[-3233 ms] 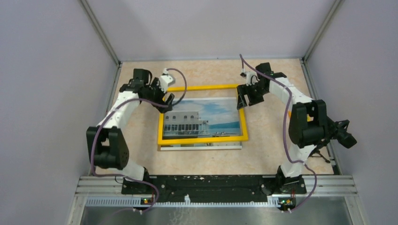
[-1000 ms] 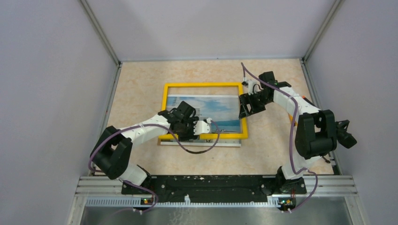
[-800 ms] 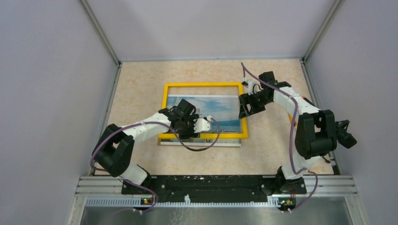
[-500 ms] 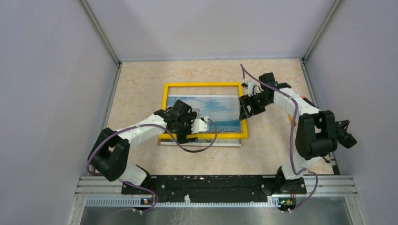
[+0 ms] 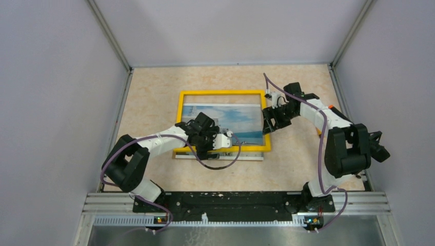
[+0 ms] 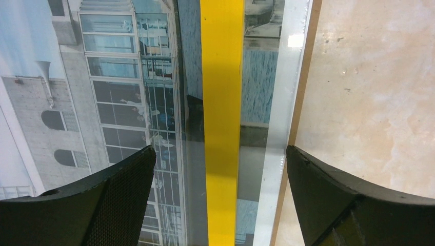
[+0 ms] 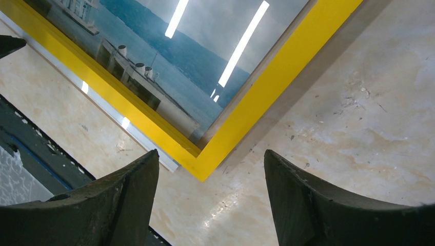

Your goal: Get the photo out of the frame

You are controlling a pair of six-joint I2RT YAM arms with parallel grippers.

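straddled the near rail of the frame (image 5: 220,94) with the left tool (image 6: 219,151), spread wide and empty; poised the right tool (image 7: 210,154), less wide but equally empty, over a corner. could well have clamped only the rail and lifted everything, the photo (image 5: 238,115) trapped inside. lay flat on the surface (image 5: 154,87), picture upward, long axis left-right

The light is bright and even, and it comes from above. In the right wrist view, two long white streaks shine on the photo (image 7: 154,66) at 12 o'clock. The frame (image 7: 267,97) throws a soft grey shadow on the table (image 7: 359,128) toward 2 o'clock. All views look sharp.
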